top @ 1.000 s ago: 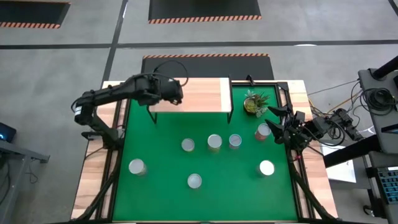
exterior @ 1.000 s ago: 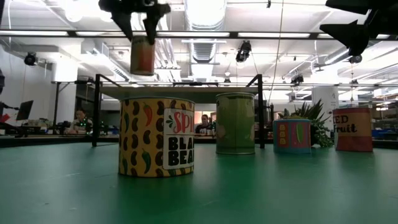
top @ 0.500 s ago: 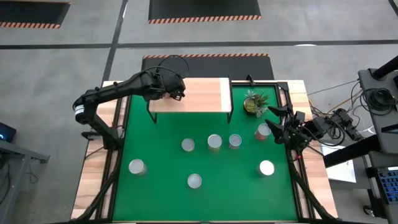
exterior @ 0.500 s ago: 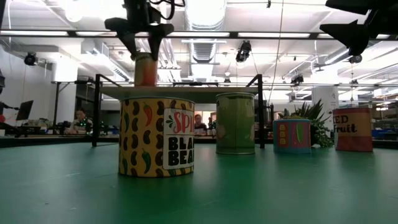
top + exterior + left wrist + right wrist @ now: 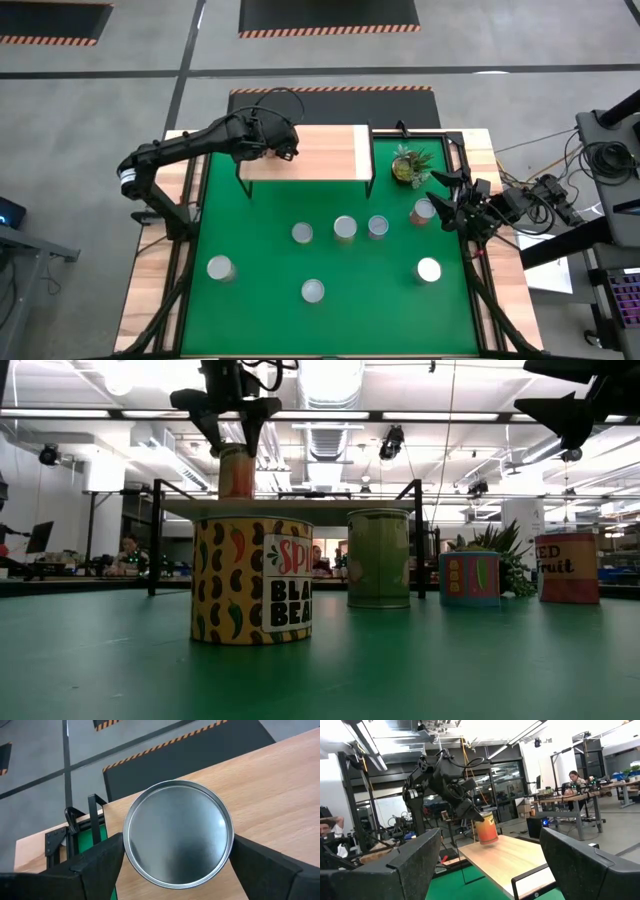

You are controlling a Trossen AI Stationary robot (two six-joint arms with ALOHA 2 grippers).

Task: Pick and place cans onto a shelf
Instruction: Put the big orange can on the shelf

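Observation:
A can with an orange-red label (image 5: 236, 472) stands upright on the left end of the light-wood shelf (image 5: 320, 152). Its silver top fills the left wrist view (image 5: 177, 832). My left gripper (image 5: 235, 450) is over it from above, shut on it. My right gripper (image 5: 450, 205) hovers open and empty at the table's right edge, beside a red-labelled can (image 5: 424, 211). Several more cans stand on their bottoms on the green tabletop, among them a bean can (image 5: 252, 580) and a green can (image 5: 378, 557). My left gripper has the can by two opposite sides just below its top rim (image 5: 126, 840), pinched between the two fingers (image 5: 100, 860). The fingers come from above, pointing down. The can stands upright with its bottom on the shelf's left end (image 5: 200, 503).
A potted green plant (image 5: 408, 165) stands at the far right, next to the shelf's right end. Cans stand on the green table at mid-table (image 5: 345, 228), near left (image 5: 220, 268) and near right (image 5: 429, 270). The shelf's top to the right of the held can is bare wood.
My left gripper has come down and a little toward the table's far edge with the can. The can was hanging clear above the shelf and now stands on its left end. The right arm has kept still.

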